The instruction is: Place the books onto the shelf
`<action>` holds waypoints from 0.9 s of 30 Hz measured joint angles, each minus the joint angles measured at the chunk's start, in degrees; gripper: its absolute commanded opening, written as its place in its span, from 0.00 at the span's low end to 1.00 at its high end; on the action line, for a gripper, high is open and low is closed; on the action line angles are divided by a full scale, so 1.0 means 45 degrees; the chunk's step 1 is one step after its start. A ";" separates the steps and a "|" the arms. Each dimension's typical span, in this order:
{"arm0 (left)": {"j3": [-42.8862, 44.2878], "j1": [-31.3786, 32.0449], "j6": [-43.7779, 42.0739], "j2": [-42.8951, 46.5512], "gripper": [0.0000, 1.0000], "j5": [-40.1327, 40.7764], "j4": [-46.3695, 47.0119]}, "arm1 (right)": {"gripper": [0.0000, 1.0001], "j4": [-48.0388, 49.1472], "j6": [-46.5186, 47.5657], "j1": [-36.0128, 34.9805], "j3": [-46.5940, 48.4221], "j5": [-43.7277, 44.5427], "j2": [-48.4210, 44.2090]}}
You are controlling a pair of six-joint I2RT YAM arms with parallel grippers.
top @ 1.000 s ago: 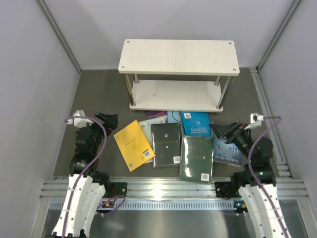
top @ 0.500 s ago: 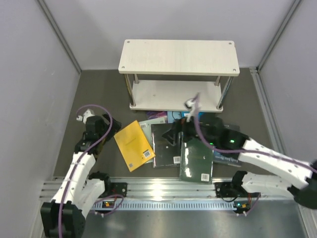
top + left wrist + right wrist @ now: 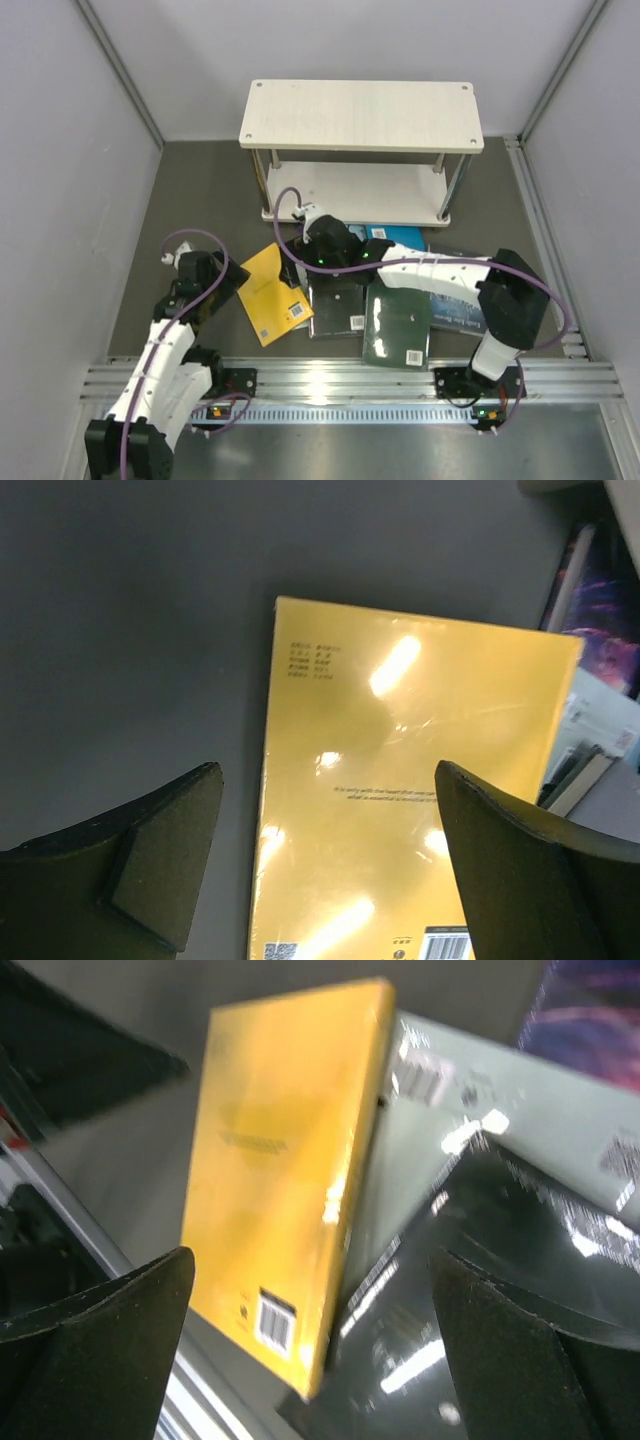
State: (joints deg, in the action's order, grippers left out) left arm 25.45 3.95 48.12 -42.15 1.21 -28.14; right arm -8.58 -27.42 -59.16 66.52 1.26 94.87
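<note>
Near the arm bases, the yellow book lies flat on the dark grey table, turned a little so that one corner points to the near edge. Just left of the yellow book is the left gripper, low over the table, with its two fingers spread wide. Between them its camera shows the left long edge of the yellow book and some bare table; they hold nothing.

Over the far right corner of the yellow book hangs the right gripper, its arm reaching across from the other side. Its fingers are also wide apart and hold nothing. Its camera looks down on the yellow cover, on a pale book beside it and on a glossy black book.

The black book lies right of the yellow book, touching or overlapping its edge; I cannot tell which. Further right of the yellow book is the dark green book, and beyond that a dark blue book, partly under the right arm. Behind the yellow book, a bright blue book and a purple starry book lie close to the foot of the shelf. The shelf stands farthest from the arm bases, two pale boards on thin metal posts. All the books that I can see lie on the table, in front of it.
</note>
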 measured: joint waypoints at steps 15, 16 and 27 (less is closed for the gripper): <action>-0.1345 0.0000 0.0107 -0.0923 0.91 -0.0792 0.1025 | 1.00 0.0777 0.0044 0.0131 0.2001 -0.1219 0.3381; -0.1399 0.0000 0.0146 -0.0918 0.91 -0.0840 0.1151 | 0.97 0.0811 0.0024 0.0151 0.2001 -0.1316 0.3429; -0.1758 -0.0019 0.0340 -0.1302 0.90 -0.1073 0.2739 | 0.47 0.2929 -0.1336 0.0272 0.0515 -0.2647 0.3390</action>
State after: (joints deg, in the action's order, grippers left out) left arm 17.54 3.86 49.65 -48.01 -3.62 -15.81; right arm 4.60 -33.43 -57.93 68.84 -10.66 110.13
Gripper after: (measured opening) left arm 0.907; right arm 0.572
